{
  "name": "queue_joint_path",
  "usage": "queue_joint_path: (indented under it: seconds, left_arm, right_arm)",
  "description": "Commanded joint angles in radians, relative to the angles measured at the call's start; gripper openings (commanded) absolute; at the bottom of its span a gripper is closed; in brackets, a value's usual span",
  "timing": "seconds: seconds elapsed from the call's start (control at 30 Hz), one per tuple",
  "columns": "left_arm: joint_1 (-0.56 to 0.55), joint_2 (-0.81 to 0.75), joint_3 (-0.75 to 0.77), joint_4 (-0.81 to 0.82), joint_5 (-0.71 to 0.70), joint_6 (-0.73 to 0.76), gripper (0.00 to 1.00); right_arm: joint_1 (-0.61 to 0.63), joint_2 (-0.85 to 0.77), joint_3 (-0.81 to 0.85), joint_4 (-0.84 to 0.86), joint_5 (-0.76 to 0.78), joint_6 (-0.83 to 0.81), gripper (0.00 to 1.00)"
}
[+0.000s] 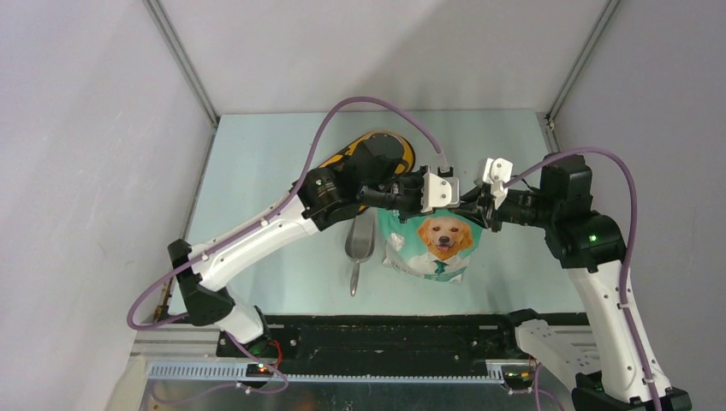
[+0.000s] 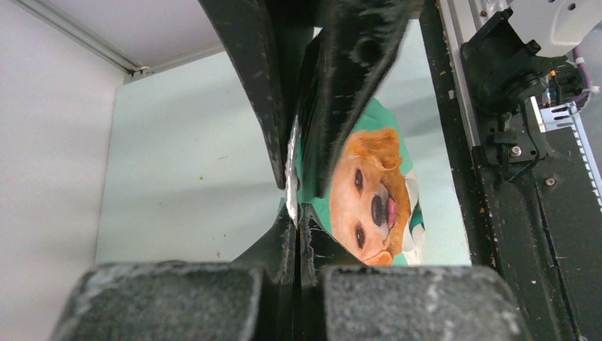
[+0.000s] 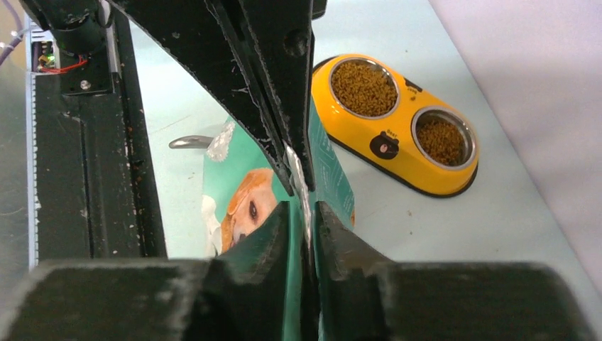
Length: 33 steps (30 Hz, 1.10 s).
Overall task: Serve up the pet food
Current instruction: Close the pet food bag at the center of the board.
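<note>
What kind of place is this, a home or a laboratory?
Probably a robot test cell, not a home: grey walls enclose a pale green table, two arms stand on a black rail, and the dog-food bag looks like a prop.

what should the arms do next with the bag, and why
Probably keep pinching along the dog-food bag's top edge to seal it. Both dishes of the yellow double bowl already hold kibble, the scoop lies beside the bag, and the left claw and right claw are both pinched on the bag's top edge, so serving looks done.
</note>
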Motion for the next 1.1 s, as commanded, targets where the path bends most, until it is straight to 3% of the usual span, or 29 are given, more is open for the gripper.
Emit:
queue_joint_path:
  seconds: [0.0,0.07,0.13,0.17,0.23,0.4,0.5,0.53,0.57,0.63,0.73,0.87,0.9,0.97,1.0,1.07]
  left_arm:
    - [0.004,-0.060,-0.013,0.075,-0.040,-0.012,0.00]
    - [0.004,-0.067,-0.024,0.089,-0.050,-0.012,0.00]
    - [0.004,-0.072,-0.028,0.090,-0.052,-0.005,0.00]
    - [0.005,-0.073,-0.028,0.090,-0.055,-0.003,0.00]
    - [0.005,-0.076,-0.031,0.094,-0.063,0.000,0.00]
    - [0.005,-0.082,-0.037,0.078,-0.068,0.007,0.00]
    - [0.006,-0.091,-0.044,0.074,-0.081,0.010,0.00]
    - [0.007,-0.097,-0.053,0.077,-0.094,0.011,0.00]
    - [0.009,-0.100,-0.058,0.077,-0.101,0.011,0.00]
    - [0.011,-0.106,-0.066,0.076,-0.122,0.004,0.00]
    - [0.014,-0.103,-0.060,0.054,-0.160,0.000,0.01]
    - [0.020,-0.066,0.011,-0.075,-0.162,0.042,0.18]
    - [0.020,-0.057,0.026,-0.122,-0.176,0.047,0.29]
    - [0.022,-0.032,0.080,-0.191,-0.191,0.054,0.39]
    - [0.025,-0.020,0.109,-0.212,-0.194,0.059,0.39]
    - [0.028,-0.015,0.118,-0.242,-0.201,0.091,0.25]
  right_arm:
    - [0.002,-0.024,0.048,-0.053,0.055,-0.055,0.32]
    - [-0.003,-0.021,0.049,-0.054,0.107,-0.042,0.32]
    - [-0.011,-0.013,0.062,-0.079,0.120,-0.044,0.18]
    - [-0.014,-0.008,0.073,-0.098,0.108,-0.062,0.07]
    - [-0.017,-0.003,0.083,-0.110,0.085,-0.084,0.00]
    - [-0.018,-0.011,0.107,-0.117,0.042,-0.066,0.00]
    - [-0.021,-0.032,0.086,-0.118,0.052,-0.102,0.24]
    - [-0.022,-0.040,0.072,-0.127,0.052,-0.149,0.25]
    - [-0.022,-0.040,0.070,-0.134,0.061,-0.157,0.14]
    - [-0.023,-0.023,0.081,-0.160,0.074,-0.162,0.00]
    - [-0.022,0.021,0.122,-0.235,0.043,-0.207,0.00]
    - [-0.023,0.029,0.127,-0.218,0.035,-0.193,0.00]
    - [-0.021,0.028,0.126,-0.219,0.033,-0.194,0.00]
    - [-0.020,0.022,0.125,-0.222,0.026,-0.197,0.00]
    - [-0.020,0.014,0.124,-0.223,0.022,-0.200,0.00]
    - [-0.018,0.003,0.118,-0.222,0.017,-0.206,0.00]
